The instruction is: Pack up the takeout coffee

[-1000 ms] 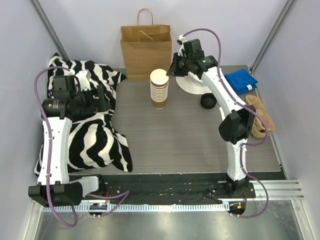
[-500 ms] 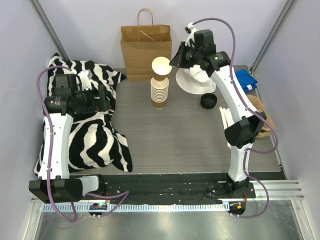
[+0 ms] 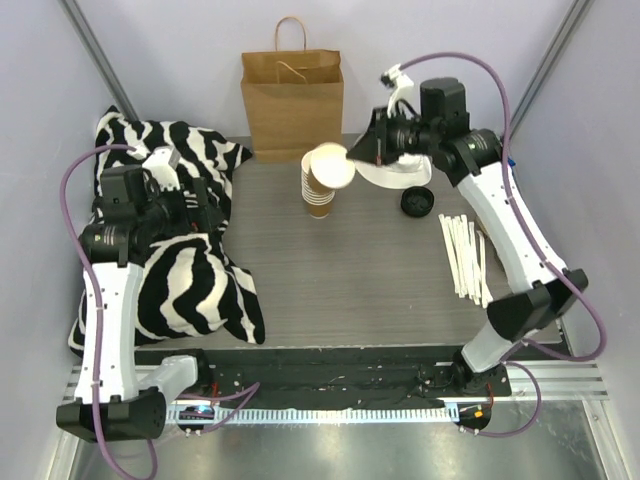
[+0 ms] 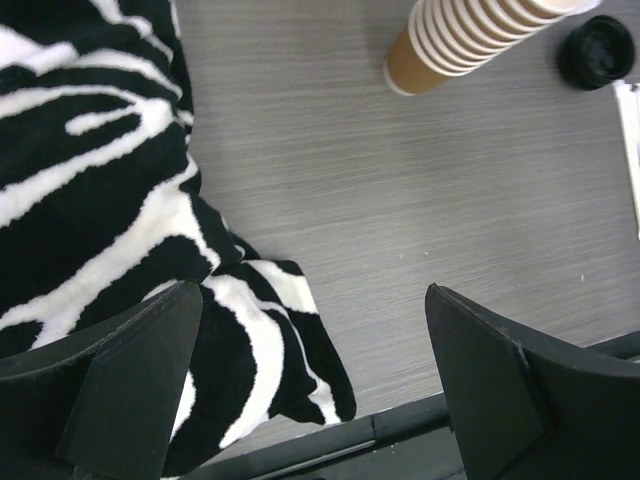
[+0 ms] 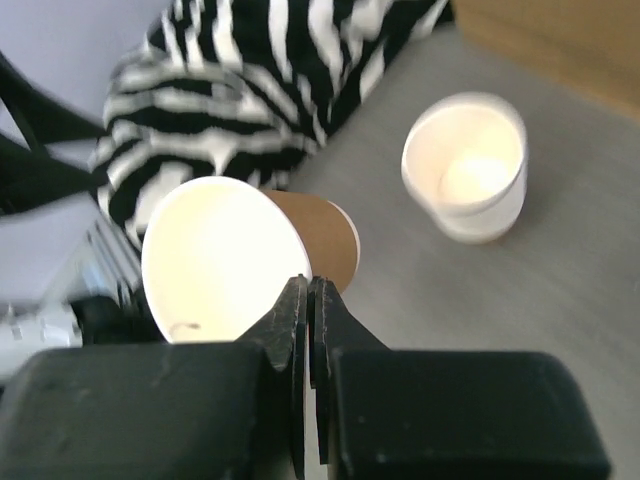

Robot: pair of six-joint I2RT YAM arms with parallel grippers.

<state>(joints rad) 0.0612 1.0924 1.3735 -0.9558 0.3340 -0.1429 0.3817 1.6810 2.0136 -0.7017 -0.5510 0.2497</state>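
Observation:
The takeout coffee's cup (image 3: 332, 165) is a single kraft-brown paper cup with a cream rim and no lid. It hangs tilted in the air just right of the tall cup stack (image 3: 318, 195). My right gripper (image 3: 352, 158) is shut on its rim; in the right wrist view the fingers (image 5: 308, 290) pinch the rim of the cup (image 5: 230, 255). A black lid (image 3: 416, 203) lies apart on the table. My left gripper (image 3: 205, 200) stands open and empty over the edge of the zebra cloth (image 4: 90, 170), its gap (image 4: 312, 300) holding nothing.
A brown paper bag (image 3: 292, 100) stands at the back. A white round thing (image 3: 395, 178) lies behind the lid. Several pale sticks (image 3: 465, 255) lie at the right. The zebra cloth (image 3: 180, 260) covers the left. The stack (image 4: 470, 35) and lid (image 4: 597, 50) show in the left wrist view.
My right gripper has lifted the top cup off the stack, tilted it sideways and swung its arm to the right, uncovering the sticks. The left arm has barely shifted.

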